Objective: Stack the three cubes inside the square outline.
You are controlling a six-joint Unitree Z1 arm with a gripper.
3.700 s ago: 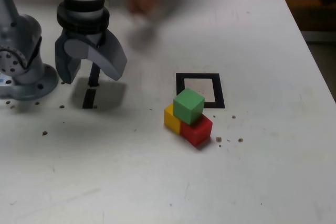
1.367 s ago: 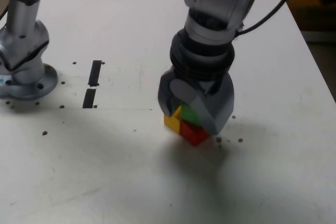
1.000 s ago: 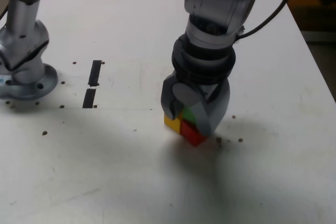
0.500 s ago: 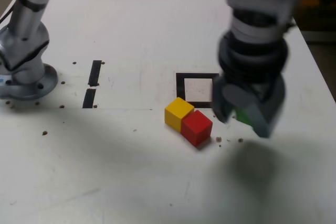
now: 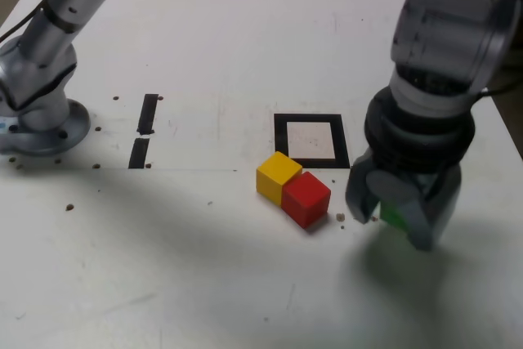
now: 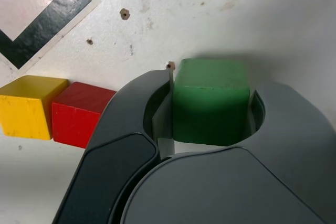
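- Green cube (image 6: 211,100) is gripped between the two jaws of the gripper (image 5: 402,217), closed on its sides, near the tabletop's (image 5: 204,284) right edge in the exterior view.
- Red cube (image 5: 306,196) and yellow cube (image 5: 277,176) are seen touching, just below the square outline (image 5: 310,140).

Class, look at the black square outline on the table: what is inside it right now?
Nothing: the square outline holds only its bare white interior. The yellow cube and red cube sit just outside it, and the gripper holds the green cube elsewhere.

No readable text, labels, brands or numbers on any surface in either view.
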